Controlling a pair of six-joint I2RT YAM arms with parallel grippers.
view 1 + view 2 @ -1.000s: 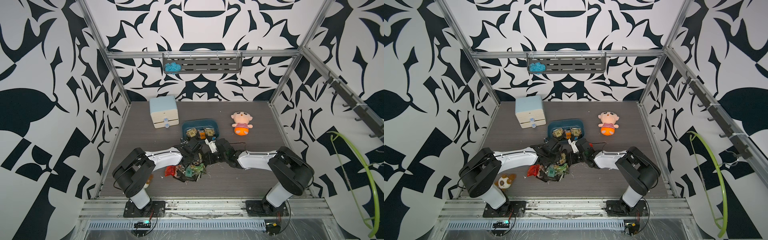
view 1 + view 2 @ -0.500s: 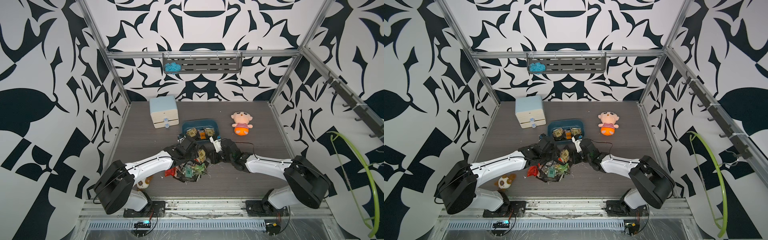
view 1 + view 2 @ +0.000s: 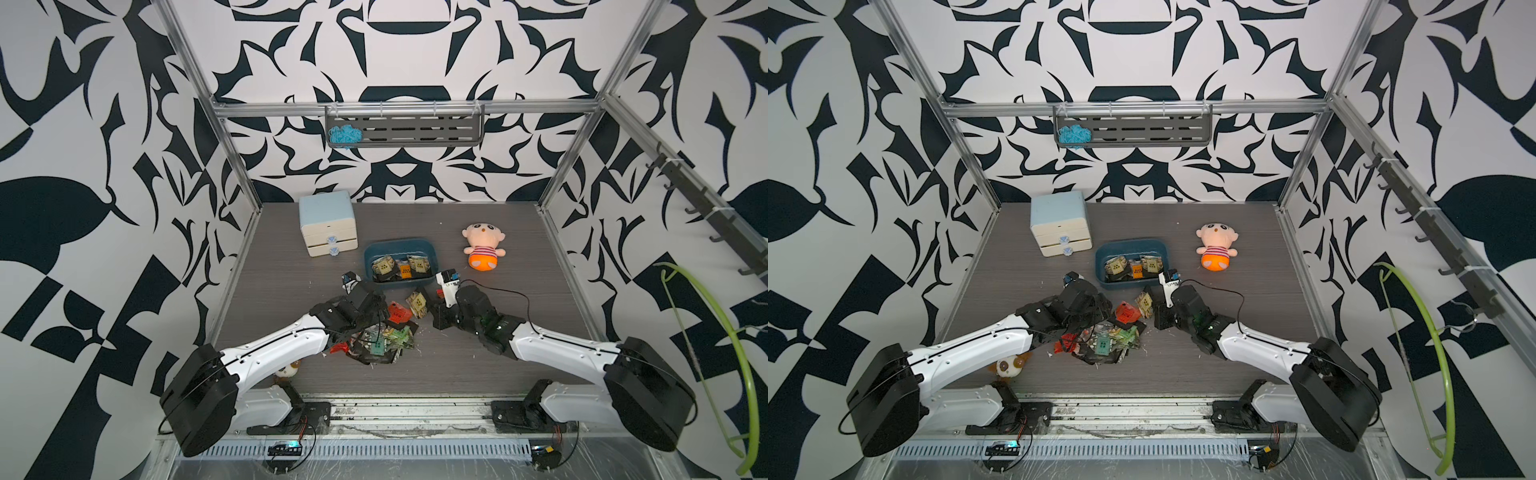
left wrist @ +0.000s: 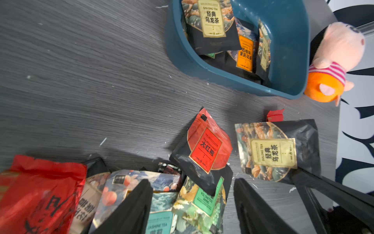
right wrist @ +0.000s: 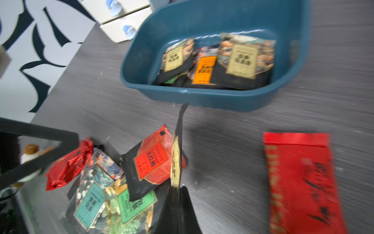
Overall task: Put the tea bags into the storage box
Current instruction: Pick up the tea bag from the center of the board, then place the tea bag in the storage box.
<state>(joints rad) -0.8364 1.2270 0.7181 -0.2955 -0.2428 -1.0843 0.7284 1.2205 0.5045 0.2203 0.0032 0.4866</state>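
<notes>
Tea bag point(image 5: 175, 154) pinched edge-on by right claw point(image 5: 178, 194), long axis toward storage box point(image 5: 202, 97); left claw point(image 4: 192, 182) wide.

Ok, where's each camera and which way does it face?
Both top views: high in front, looking down over the table; both arms show.
Left wrist: on that arm, past the open left end effector at loose tea bags and the box.
Right wrist: on that arm, past the right end effector, shut on a bag, toward the box.
Shared: both wrists see the box.
</notes>
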